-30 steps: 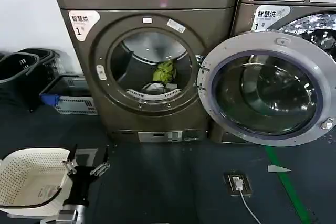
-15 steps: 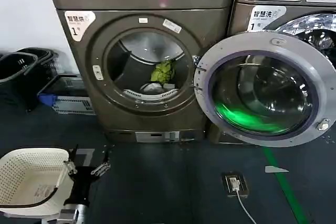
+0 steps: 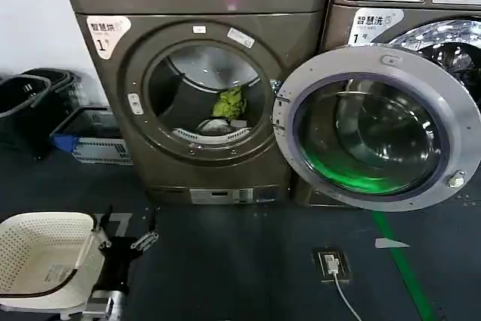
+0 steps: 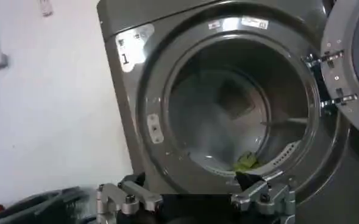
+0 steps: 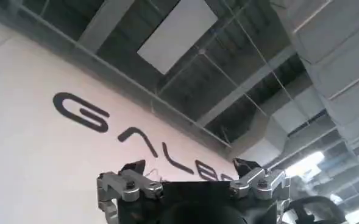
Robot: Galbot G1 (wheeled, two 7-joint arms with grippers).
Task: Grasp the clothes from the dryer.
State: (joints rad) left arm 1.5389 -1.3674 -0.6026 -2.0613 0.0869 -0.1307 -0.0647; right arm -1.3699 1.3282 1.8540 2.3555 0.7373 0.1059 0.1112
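The dryer (image 3: 203, 5) stands ahead, marked "1", with its round door (image 3: 376, 129) swung open to the right. Inside the drum lie the clothes: a lime-green piece (image 3: 229, 103) and a white piece (image 3: 214, 125) at the drum's lower front. My left gripper (image 3: 130, 223) is low on the left, well short of the porthole, open and empty. In the left wrist view the left gripper (image 4: 191, 182) faces the porthole, and the lime piece (image 4: 245, 161) shows past one finger. My right gripper (image 5: 191, 170) stands open and empty, pointing up at a lettered wall and the ceiling.
A white perforated basket (image 3: 37, 261) sits on the floor beside my left gripper. Black baskets (image 3: 30, 99) and a blue-edged crate (image 3: 90, 140) stand left of the dryer. A second machine (image 3: 406, 5) is behind the open door. A floor socket (image 3: 328, 263) and a green line (image 3: 402, 268) lie on the right.
The dryer and its door have drifted slightly left in the head view. A green reflection has appeared in the door glass. The left gripper stays low and open.
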